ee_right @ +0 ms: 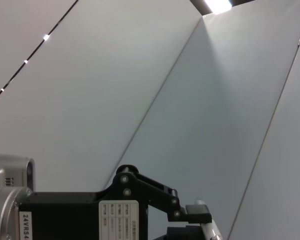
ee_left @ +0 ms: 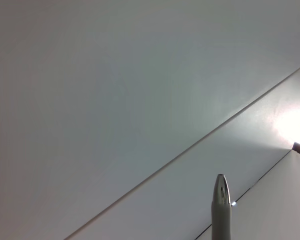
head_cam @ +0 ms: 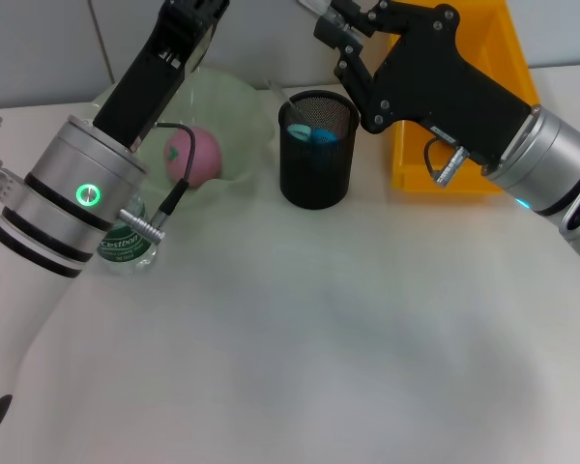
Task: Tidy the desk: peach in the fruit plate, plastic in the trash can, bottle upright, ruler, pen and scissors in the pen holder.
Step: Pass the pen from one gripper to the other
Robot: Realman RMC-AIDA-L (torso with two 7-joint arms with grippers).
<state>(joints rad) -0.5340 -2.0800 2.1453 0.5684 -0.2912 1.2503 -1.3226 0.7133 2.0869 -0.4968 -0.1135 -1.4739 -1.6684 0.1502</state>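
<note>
A pink peach (head_cam: 195,155) lies in the pale green fruit plate (head_cam: 242,101) at the back left. To its right stands the black mesh pen holder (head_cam: 316,184), with blue scissors handles (head_cam: 314,133) and a thin grey ruler (head_cam: 275,92) in it. My left gripper (ee_right: 199,219) is raised above the plate, past the top of the head view, shut on a silver pen (ee_left: 220,205). My right gripper (head_cam: 333,24) hangs high behind the pen holder. A bottle (head_cam: 126,246) with a green label sits at the left, just in front of the plate, mostly hidden by my left arm. The bottle is plastic.
A yellow bin (head_cam: 454,87) stands at the back right, partly behind my right arm. The white desk (head_cam: 348,338) stretches out in front of the pen holder. A wall runs close behind the plate and bin.
</note>
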